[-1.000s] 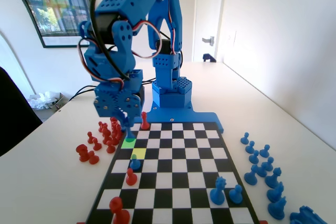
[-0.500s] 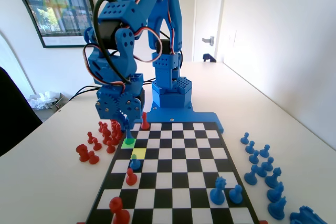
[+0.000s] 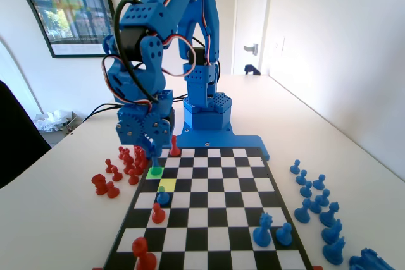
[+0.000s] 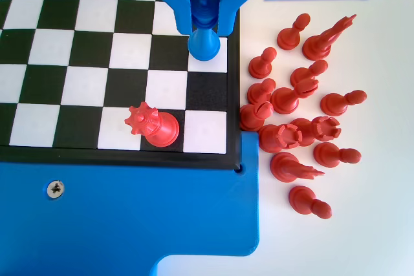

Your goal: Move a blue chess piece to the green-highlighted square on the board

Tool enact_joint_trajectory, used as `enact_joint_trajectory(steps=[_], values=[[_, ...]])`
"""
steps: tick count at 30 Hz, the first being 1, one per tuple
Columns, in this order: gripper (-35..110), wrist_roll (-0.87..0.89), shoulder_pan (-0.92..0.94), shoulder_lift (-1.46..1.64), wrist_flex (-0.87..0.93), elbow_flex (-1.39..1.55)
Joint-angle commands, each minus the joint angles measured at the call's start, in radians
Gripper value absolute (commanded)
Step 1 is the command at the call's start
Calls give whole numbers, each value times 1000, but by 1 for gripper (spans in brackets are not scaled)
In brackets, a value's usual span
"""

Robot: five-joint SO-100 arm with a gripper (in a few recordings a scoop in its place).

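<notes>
Stood low over the left edge of the board (image 3: 209, 219) in the fixed view, the gripper (image 3: 150, 147) at the far end near the arm's base. Had the blue piece (image 4: 206, 30) between the jaws in the wrist view, the jaws narrow and close on either side of its upper part, flanking the head; could not tell for sure whether the pads were pressing it or just beside it. Rested with its round base on a white-looking square at the board's right edge in the wrist view (colour washed out there). Sat on the green square (image 3: 155, 172) in the fixed view, the piece (image 3: 154, 159) upright, its foot covering much of the green. Lay just nearer the camera, the yellow square (image 3: 167, 185), bare. Stood one square on from that, a blue pawn (image 3: 163, 196), with a red pawn (image 3: 158, 213) close in front of it. Stood on the far row, a red piece (image 4: 154, 125) with a crowned top, a short way from the gripper. Lay off the board beside that edge, a heap of red pieces (image 4: 297, 127), all upright. Stood in loose rows on the table at the other side, spare blue pieces (image 3: 316, 203).
</notes>
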Motion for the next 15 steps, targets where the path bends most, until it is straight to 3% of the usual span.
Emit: enact_joint_trajectory(steps=[1,15], values=[[1,-8,14,67,3,5],[6,17,12,67,-44,29]])
